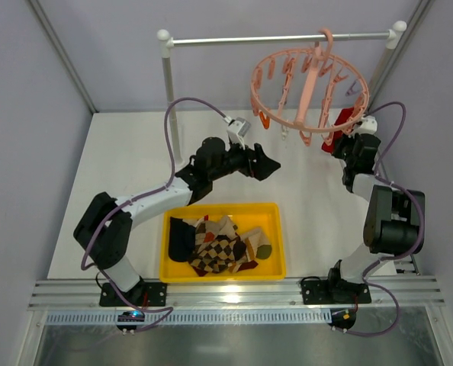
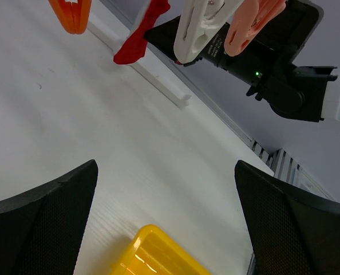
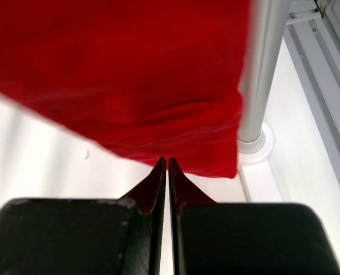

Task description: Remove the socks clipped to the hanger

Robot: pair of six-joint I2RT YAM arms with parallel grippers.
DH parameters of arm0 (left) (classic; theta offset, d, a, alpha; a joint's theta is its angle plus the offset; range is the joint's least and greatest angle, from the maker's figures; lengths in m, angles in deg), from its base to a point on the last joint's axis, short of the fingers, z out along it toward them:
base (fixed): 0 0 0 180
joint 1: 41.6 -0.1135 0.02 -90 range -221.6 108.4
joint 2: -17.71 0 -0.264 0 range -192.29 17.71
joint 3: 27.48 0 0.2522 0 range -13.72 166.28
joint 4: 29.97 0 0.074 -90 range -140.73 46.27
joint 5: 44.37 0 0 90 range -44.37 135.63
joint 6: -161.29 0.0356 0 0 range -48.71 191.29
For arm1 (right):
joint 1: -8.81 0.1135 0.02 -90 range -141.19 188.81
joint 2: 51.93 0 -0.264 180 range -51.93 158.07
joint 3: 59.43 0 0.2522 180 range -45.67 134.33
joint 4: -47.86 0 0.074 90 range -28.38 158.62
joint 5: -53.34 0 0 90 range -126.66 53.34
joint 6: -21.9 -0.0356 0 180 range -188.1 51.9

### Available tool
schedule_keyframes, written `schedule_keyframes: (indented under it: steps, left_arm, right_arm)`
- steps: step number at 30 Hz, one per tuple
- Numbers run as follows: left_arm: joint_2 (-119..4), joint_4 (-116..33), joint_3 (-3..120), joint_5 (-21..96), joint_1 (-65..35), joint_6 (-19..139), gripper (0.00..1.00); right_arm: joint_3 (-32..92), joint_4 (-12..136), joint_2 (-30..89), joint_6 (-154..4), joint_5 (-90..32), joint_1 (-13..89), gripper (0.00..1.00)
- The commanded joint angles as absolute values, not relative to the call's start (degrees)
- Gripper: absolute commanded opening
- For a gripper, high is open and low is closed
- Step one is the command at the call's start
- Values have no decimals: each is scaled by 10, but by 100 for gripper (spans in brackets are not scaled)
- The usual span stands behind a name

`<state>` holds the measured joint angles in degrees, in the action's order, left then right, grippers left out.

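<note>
We are judging the task nearly done: socks (image 1: 219, 248) are lying in the yellow bin (image 1: 223, 207), 1 red sock (image 1: 343, 120) is hanging from the hanger (image 1: 312, 80) with the right end effector (image 3: 167, 163) shut and empty near its hem, and the left end effector (image 2: 165, 166) is idling released.

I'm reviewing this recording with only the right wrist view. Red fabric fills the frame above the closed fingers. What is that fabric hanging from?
Observer: It's the red sock, hanging at the right rim of the pink hanger, which is hooked over a rail.
Reviewer: Any other socks on the hanger?
Observer: None that I can see from above. The other socks lie in a yellow bin between the arm bases.
Reviewer: Where is the other arm?
Observer: The left gripper is open and holds nothing. It sits near the ring's left side, away from the sock.
</note>
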<state>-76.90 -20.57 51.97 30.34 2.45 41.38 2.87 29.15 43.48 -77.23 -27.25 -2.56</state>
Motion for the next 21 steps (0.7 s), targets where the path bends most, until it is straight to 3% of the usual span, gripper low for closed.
schedule_keyframes:
  steps: [1, 13, 21]
  left_arm:
    - [-784, -155, 525, 269, 20, 386, 99]
    - [-755, -157, 504, 295, 21, 388, 100]
    - [-741, -146, 491, 293, 24, 382, 100]
  right_arm:
    - [-9, 254, 352, -773, -270, -17, 4]
    - [-113, 301, 143, -805, -266, -10, 4]
    - [-136, 388, 31, -793, -332, -8, 5]
